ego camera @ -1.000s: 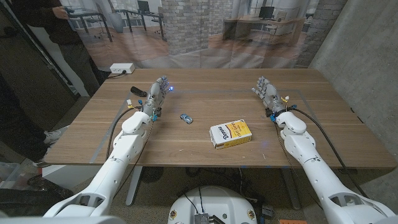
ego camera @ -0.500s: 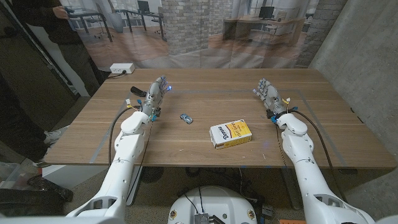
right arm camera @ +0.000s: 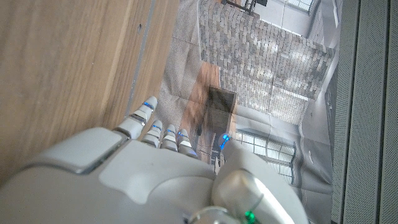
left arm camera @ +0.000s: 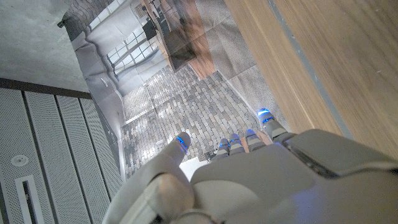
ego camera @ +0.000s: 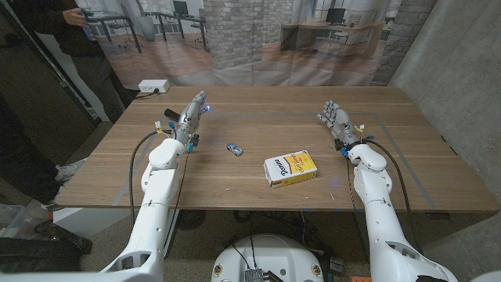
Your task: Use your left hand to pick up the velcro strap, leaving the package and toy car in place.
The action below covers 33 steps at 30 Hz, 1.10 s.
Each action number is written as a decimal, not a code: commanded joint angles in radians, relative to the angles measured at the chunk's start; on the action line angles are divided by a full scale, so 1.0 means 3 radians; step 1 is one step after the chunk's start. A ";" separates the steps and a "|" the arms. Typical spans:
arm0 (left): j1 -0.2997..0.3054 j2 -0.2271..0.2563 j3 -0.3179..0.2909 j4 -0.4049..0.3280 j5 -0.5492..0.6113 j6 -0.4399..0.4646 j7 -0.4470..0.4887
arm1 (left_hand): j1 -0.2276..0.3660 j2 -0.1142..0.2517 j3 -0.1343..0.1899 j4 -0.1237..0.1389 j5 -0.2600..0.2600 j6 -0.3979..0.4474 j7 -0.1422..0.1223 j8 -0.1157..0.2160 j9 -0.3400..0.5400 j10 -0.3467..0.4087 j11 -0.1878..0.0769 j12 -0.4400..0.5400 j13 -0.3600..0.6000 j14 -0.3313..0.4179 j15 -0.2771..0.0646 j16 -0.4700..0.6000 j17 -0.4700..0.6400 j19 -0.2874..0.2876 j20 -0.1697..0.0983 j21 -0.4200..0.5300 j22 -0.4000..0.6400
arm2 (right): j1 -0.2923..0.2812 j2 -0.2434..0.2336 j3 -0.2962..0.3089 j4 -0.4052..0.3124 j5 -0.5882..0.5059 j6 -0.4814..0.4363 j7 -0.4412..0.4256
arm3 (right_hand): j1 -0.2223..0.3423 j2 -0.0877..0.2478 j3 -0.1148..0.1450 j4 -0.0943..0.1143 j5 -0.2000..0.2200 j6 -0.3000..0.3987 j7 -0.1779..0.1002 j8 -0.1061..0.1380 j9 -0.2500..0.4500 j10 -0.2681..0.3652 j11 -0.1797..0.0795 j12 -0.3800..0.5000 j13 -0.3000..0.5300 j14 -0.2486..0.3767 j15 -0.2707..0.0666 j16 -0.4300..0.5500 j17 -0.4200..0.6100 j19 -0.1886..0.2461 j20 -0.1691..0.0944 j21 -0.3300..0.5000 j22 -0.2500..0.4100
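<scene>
Your left hand point(ego camera: 192, 114) is raised at the table's point(ego camera: 258, 192) far left, fingers extended, holding nothing; the strap point(ego camera: 174, 117) lies just beside it. Your right hand point(ego camera: 337, 121) is open. Car point(ego camera: 234, 149) and package point(ego camera: 290, 168) sit mid-table.

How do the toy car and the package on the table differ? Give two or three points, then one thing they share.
The toy car is much smaller than the package. The car is blue-grey; the package is yellow and white with printed lettering. The car lies nearer the left hand, the package nearer the right hand. Both rest untouched on the table.
</scene>
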State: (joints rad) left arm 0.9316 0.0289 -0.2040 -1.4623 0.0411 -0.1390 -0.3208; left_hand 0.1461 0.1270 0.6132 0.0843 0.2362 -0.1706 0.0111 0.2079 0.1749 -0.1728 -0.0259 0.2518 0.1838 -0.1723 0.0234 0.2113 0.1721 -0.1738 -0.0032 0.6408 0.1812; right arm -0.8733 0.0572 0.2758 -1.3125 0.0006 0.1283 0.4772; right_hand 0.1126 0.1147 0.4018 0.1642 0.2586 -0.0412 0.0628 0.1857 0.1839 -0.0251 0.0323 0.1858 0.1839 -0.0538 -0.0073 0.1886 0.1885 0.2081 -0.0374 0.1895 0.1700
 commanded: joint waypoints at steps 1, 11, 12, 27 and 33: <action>0.0016 -0.0029 -0.0111 -0.0142 0.0649 -0.0099 0.0150 | 0.0117 0.0037 0.0019 -0.0110 -0.0039 0.0011 -0.0025 0.0031 0.0008 0.0101 -0.0023 0.0041 0.0020 -0.0126 -0.0033 0.0023 -0.0001 -0.0323 0.0019 0.0018 -0.0002 | 0.0042 0.0197 0.0242 0.0000 -0.0141 0.0020 0.0131 | 0.0011 0.0202 0.0038 -0.0003 -0.0005 0.0001 0.0031 0.0021 0.0005 0.0005 0.0032 0.0022 0.0009 -0.0024 0.0018 0.0017 0.0007 0.0022 -0.0105 0.0027 0.0012; -0.0033 0.0027 -0.0108 -0.0153 0.0966 -0.0125 0.0288 | 0.0337 -0.0022 0.0017 -0.0362 -0.0126 0.0285 -0.0058 0.0037 0.0010 0.0438 -0.0061 0.0097 0.0028 0.0211 0.0004 0.0043 0.0004 -0.0168 0.0123 0.0014 0.0006 | 0.0040 0.0224 0.0292 -0.0041 -0.0169 0.0041 0.0164 | 0.0007 0.0195 0.0049 -0.0008 -0.0010 0.0014 0.0040 0.0025 0.0004 0.0020 0.0037 0.0027 0.0009 -0.0015 0.0021 0.0019 0.0004 0.0029 -0.0096 0.0029 0.0011; -0.0041 0.0036 -0.0109 -0.0145 0.0985 -0.0131 0.0294 | 0.0368 -0.0034 0.0012 -0.0401 -0.0137 0.0329 -0.0064 0.0037 0.0011 0.0484 -0.0071 0.0103 0.0029 0.0286 0.0021 0.0053 0.0007 -0.0139 0.0169 0.0017 0.0009 | 0.0040 0.0225 0.0296 -0.0044 -0.0171 0.0041 0.0166 | 0.0006 0.0194 0.0049 -0.0008 -0.0011 0.0014 0.0039 0.0025 0.0004 0.0021 0.0036 0.0028 0.0009 -0.0015 0.0022 0.0018 0.0004 0.0031 -0.0096 0.0030 0.0011; -0.0151 0.0178 -0.0079 -0.0080 0.1274 -0.0165 0.0386 | 0.0583 -0.0047 0.0002 -0.0633 -0.0179 0.0589 -0.0066 0.0049 0.0017 0.0765 -0.0077 0.0139 0.0042 0.0617 0.0021 0.0084 0.0023 -0.0032 0.0297 0.0016 0.0023 | 0.0065 0.0231 0.0321 -0.0037 -0.0192 0.0088 0.0162 | -0.0001 0.0184 0.0063 -0.0013 -0.0018 0.0036 0.0040 0.0030 0.0004 0.0051 0.0038 0.0036 0.0008 0.0003 0.0024 0.0022 0.0001 0.0039 -0.0092 0.0032 0.0011; -0.0176 0.0262 -0.0055 -0.0103 0.1411 -0.0164 0.0416 | 0.0631 -0.0047 0.0002 -0.0678 -0.0184 0.0617 -0.0067 0.0046 0.0018 0.0812 -0.0080 0.0143 0.0046 0.0631 0.0021 0.0080 0.0030 -0.0038 0.0313 0.0007 0.0025 | 0.0068 0.0237 0.0313 -0.0057 -0.0183 0.0122 0.0168 | -0.0002 0.0180 0.0068 -0.0017 -0.0020 0.0052 0.0043 0.0035 0.0004 0.0055 0.0040 0.0035 0.0008 0.0010 0.0027 0.0022 0.0000 0.0045 -0.0091 0.0034 0.0011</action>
State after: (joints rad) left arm 0.8951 0.0725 -0.2298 -1.4927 0.3952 -0.1844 -0.2143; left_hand 0.3193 0.1109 0.6120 -0.1121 0.1835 0.0040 -0.0073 0.2157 0.1747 0.0587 -0.0483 0.2886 0.1935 0.0111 0.0245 0.2265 0.1787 -0.1720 0.0812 0.6407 0.1841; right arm -0.8569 0.1254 0.3684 -1.3241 -0.0536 0.1506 0.5245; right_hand 0.1126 0.1148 0.4158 0.1615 0.2547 -0.0303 0.0735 0.1856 0.1837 -0.0179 0.0395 0.1935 0.1838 -0.0480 -0.0016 0.1885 0.1860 0.2119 -0.0412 0.1895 0.1699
